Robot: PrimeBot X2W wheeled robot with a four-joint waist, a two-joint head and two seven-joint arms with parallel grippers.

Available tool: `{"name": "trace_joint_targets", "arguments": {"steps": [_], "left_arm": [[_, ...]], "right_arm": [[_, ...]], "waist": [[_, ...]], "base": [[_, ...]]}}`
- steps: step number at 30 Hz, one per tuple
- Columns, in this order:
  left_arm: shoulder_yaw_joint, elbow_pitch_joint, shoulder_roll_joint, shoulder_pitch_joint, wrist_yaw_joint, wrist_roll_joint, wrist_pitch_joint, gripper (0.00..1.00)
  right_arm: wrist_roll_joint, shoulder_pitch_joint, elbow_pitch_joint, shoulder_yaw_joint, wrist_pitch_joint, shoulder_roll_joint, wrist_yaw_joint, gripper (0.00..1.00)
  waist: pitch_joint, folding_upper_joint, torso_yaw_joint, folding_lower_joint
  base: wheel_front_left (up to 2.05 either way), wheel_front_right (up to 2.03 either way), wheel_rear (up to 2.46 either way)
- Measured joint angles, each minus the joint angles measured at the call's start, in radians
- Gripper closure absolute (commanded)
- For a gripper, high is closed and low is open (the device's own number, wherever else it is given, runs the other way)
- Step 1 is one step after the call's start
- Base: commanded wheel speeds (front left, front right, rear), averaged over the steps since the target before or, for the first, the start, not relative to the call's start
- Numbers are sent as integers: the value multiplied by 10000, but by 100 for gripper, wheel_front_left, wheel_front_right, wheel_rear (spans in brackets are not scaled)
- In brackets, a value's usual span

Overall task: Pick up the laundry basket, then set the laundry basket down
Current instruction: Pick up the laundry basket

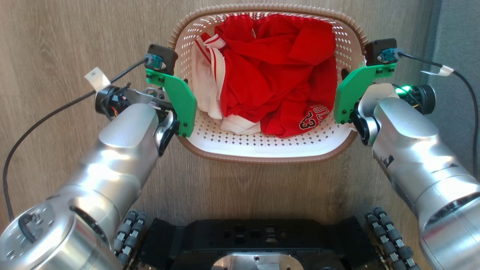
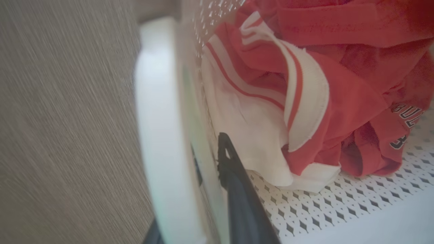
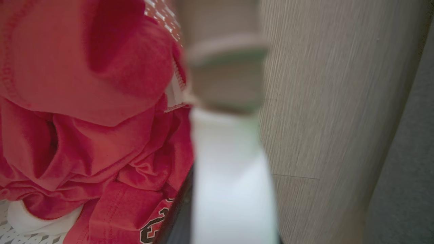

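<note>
The laundry basket (image 1: 262, 157) stands centred before me, cream-white with perforated walls and a brown woven-look rim, holding red and white clothes (image 1: 270, 75). My left gripper (image 1: 180, 112), under its green plate, is at the basket's left side. In the left wrist view one dark finger (image 2: 237, 189) is inside the wall and the white handle (image 2: 159, 135) sits between the fingers. My right gripper (image 1: 347, 101) is at the basket's right side, and there the white handle (image 3: 230, 176) lies against a dark finger (image 3: 179, 217). Whether the basket is off the floor cannot be told.
Wood-grain floor (image 1: 56, 37) surrounds the basket. My black wheeled base (image 1: 255, 240) lies just below it. A grey panel (image 1: 457, 33) runs along the right edge. Black cables (image 1: 45, 120) trail from both wrists.
</note>
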Motion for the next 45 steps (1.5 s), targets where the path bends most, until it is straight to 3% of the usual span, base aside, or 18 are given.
{"name": "trace_joint_targets", "arguments": {"steps": [9, 18, 45], "left_arm": [[-765, -100, 46, 151, -186, -359, 593, 100], [-1248, -199, 86, 572, -313, -598, 1231, 100], [-1753, -663, 234, 3311, -533, -353, 3392, 100]], "right_arm": [[-4, -3, 84, 397, 94, -56, 0, 100], [234, 269, 15, 974, 1133, -84, 0, 100], [2015, 3440, -986, 2794, 3946, -207, -6, 100]], "waist": [[-359, 0, 60, 0], [-1186, 0, 165, 0], [-5604, 1, 213, -1]], "base": [[0, 0, 0], [0, 0, 0], [0, 0, 0]]}}
